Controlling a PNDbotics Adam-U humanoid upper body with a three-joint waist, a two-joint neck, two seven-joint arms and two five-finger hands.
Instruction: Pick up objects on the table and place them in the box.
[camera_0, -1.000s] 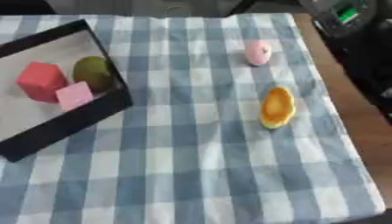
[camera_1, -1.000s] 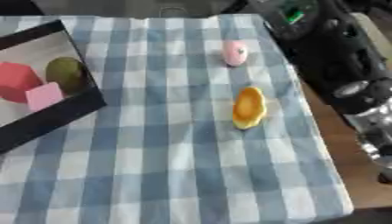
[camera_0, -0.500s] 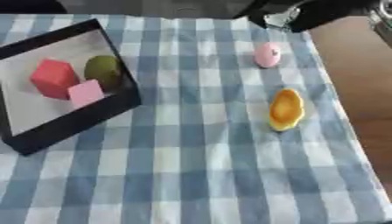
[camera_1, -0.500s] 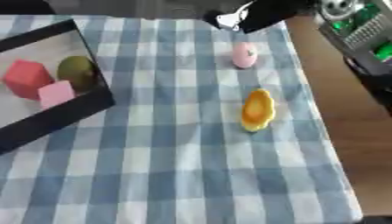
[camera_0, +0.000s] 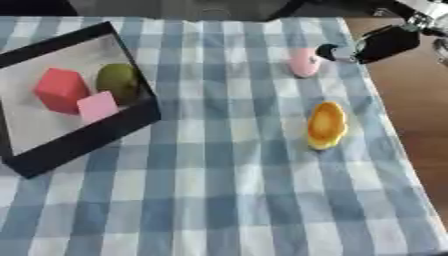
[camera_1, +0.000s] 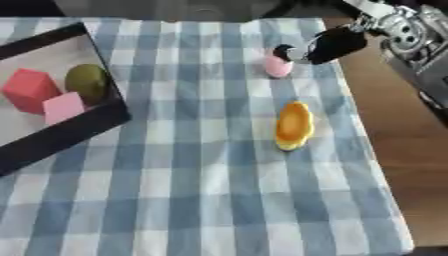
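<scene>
Right robot hand (camera_1: 325, 45), black and blocky, reaches beside a smooth pink rounded object (camera_1: 278, 66); its finger spread is unclear.

I seem to be working in a test room: a worktop (camera_0: 411, 115) under a blue-checked cloth (camera_0: 219, 190), with grey equipment (camera_1: 429, 70) alongside.

The robot's black right hand (camera_1: 325, 45) is showing a rounded dark fingertip (camera_1: 283, 51), and behind it a silver, round-jointed wrist (camera_1: 398, 27) is catching light.
</scene>
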